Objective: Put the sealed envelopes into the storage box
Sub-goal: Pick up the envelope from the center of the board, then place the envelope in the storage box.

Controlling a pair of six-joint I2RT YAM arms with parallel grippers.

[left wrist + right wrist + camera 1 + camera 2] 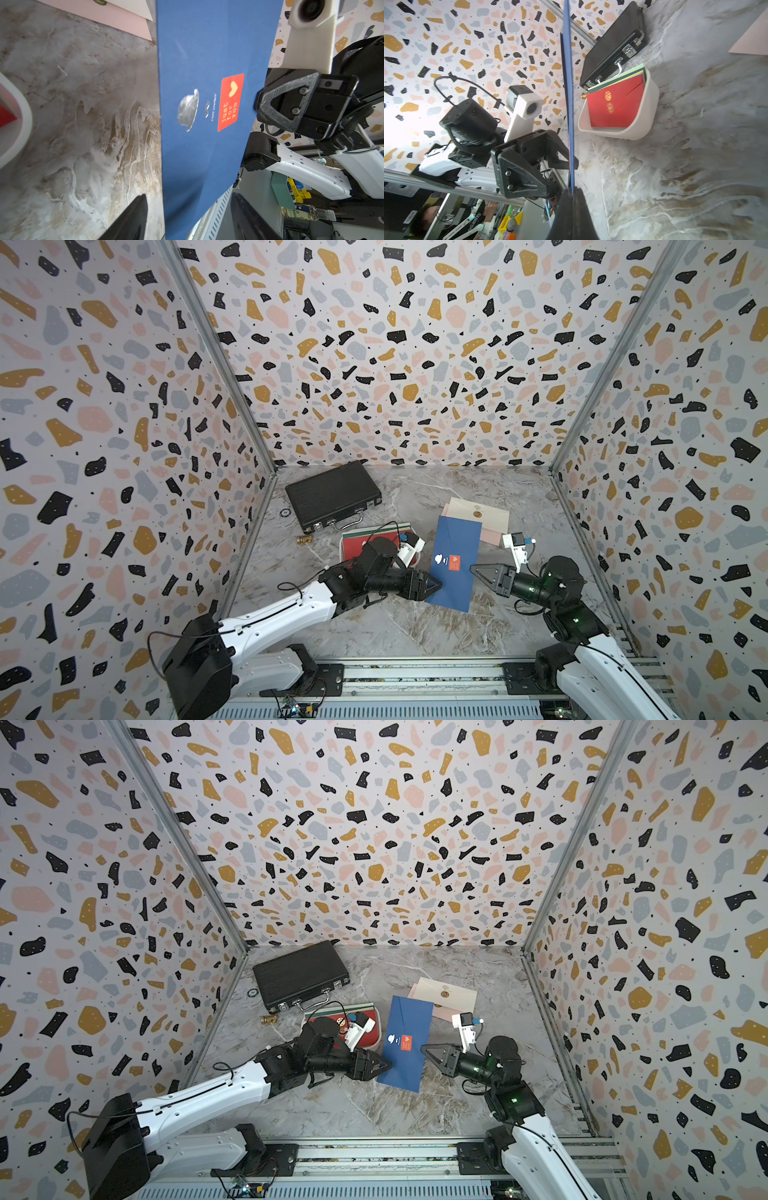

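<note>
A navy envelope (453, 568) with a red sticker hangs tilted above the table between my two grippers. My right gripper (572, 191) is shut on its right edge. At the lower left edge, my left gripper (188, 199) is open; its fingers (137, 212) stand either side of the sheet with a gap on each side. The storage box (648, 116), a white tray, holds a red envelope (614, 108) on top of several others. In both top views my left arm partly covers the box (347, 537). Cream (484, 512) and pink (490, 537) envelopes lie at the back right.
A black briefcase (332, 493) lies shut at the back left, just behind the tray. A small brass fitting (304, 539) and a dark ring (285, 512) sit near the left wall. Patterned walls close in three sides of the marble table (415, 630).
</note>
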